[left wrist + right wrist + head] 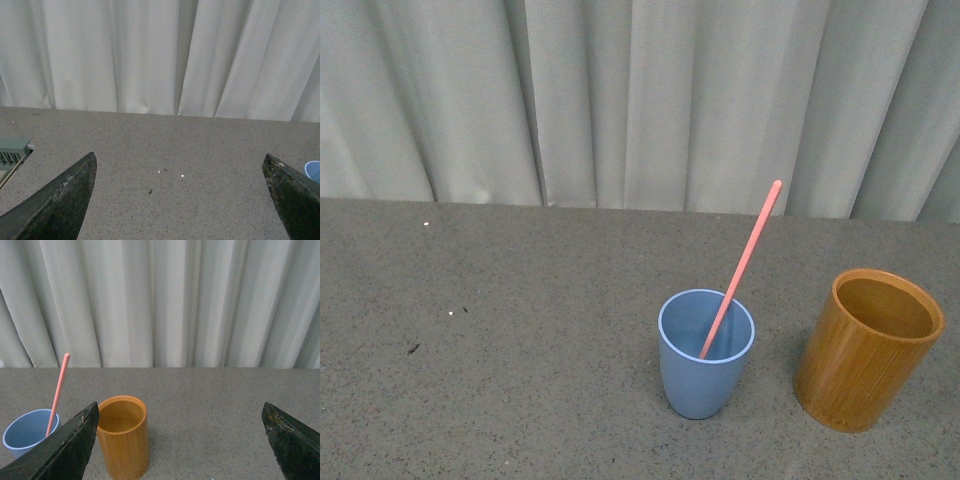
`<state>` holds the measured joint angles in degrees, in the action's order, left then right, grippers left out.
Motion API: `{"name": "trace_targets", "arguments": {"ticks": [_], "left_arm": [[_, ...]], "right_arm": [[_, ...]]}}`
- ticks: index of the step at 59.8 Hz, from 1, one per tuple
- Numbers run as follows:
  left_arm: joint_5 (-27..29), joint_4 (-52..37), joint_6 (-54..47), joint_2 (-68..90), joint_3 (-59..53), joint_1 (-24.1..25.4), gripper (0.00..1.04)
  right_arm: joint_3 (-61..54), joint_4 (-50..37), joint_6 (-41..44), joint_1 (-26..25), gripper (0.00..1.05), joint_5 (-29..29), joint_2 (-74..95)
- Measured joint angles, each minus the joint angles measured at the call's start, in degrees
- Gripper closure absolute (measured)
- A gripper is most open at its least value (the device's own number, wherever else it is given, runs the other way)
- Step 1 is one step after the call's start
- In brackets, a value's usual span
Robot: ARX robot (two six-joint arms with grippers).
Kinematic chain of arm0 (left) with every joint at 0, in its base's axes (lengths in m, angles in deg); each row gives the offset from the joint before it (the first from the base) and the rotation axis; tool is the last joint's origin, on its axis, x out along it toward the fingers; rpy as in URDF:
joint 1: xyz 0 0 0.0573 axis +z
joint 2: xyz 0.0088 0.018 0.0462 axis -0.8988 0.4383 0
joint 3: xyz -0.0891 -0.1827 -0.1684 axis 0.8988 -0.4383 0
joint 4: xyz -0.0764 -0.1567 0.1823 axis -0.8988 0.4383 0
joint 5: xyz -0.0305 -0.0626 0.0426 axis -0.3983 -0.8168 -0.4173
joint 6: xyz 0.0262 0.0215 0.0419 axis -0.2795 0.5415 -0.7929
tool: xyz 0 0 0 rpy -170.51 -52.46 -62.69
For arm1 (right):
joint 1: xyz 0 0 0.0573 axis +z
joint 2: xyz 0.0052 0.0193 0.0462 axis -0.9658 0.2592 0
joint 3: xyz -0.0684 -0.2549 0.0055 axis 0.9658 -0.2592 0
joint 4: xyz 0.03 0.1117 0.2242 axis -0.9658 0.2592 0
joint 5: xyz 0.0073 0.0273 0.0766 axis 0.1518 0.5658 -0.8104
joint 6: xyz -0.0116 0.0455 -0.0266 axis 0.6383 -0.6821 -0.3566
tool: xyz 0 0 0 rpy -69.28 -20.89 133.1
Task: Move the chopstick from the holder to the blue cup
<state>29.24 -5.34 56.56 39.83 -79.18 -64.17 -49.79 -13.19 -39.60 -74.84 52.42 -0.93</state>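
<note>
The pink chopstick (741,267) stands in the light blue cup (704,358), leaning to the right against its rim. The bamboo holder (868,349) stands empty to the right of the cup. No arm shows in the front view. In the right wrist view the holder (122,436), the blue cup (27,430) and the chopstick (58,393) show. My right gripper (180,412) is open and empty, back from the holder. My left gripper (180,162) is open and empty over bare table; the blue cup's rim (313,171) shows at the frame's edge.
Grey speckled table (520,330) with a pale curtain (640,100) behind it. A light green grilled object (11,152) lies at the edge of the left wrist view. Small white specks (171,173) dot the table.
</note>
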Motion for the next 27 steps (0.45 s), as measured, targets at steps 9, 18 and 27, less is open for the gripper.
{"name": "trace_targets", "arguments": {"ticks": [9,18,27], "left_arm": [[0.0,0.0,0.0,0.0,0.0,0.0,0.07],[0.02,0.0,0.0,0.0,0.0,0.0,0.07],[0.0,0.0,0.0,0.0,0.0,0.0,0.07]], "right_arm": [[0.0,0.0,0.0,0.0,0.09,0.0,0.0],[0.0,0.0,0.0,0.0,0.09,0.0,0.0],[0.0,0.0,0.0,0.0,0.09,0.0,0.0]]}}
